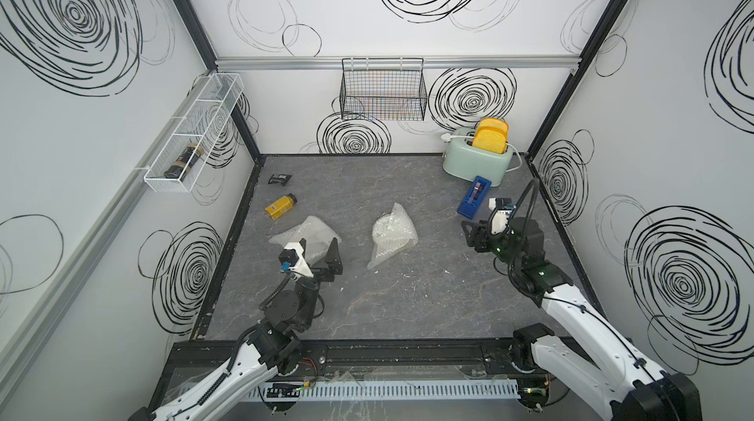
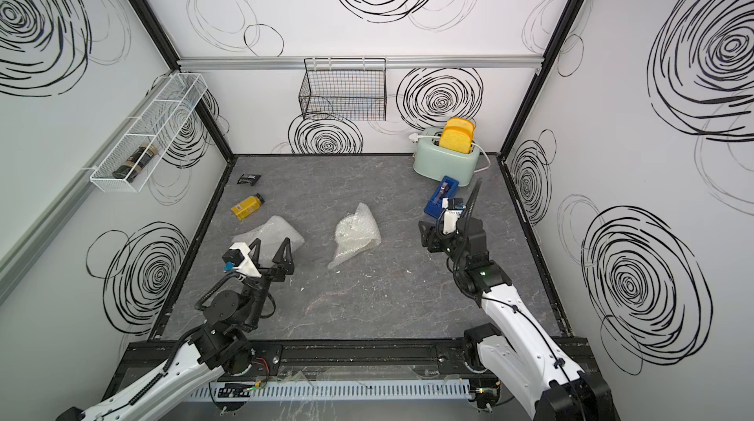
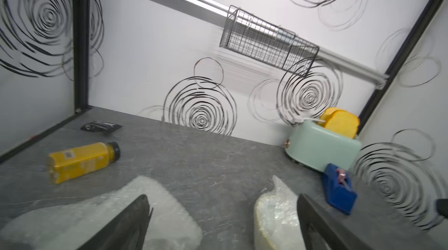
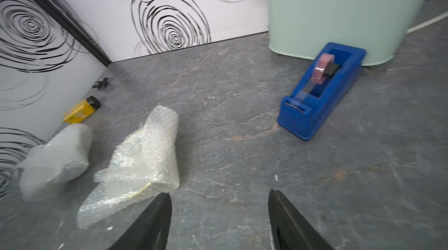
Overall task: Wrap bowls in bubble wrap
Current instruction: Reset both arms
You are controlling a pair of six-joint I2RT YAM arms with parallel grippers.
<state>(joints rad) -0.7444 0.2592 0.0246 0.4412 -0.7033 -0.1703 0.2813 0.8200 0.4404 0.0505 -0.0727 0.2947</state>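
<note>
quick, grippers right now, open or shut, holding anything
left gripper: open, holding nothing
right gripper: open, holding nothing

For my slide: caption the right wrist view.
Open right gripper faces two bubble-wrap bundles, a blue tape dispenser and a mint toaster.

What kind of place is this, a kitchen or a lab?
Most likely a robot test booth, not a real kitchen: swirl-printed walls box in a table, left arm and right arm are mounted at its front, and the toaster looks like a prop.
</note>
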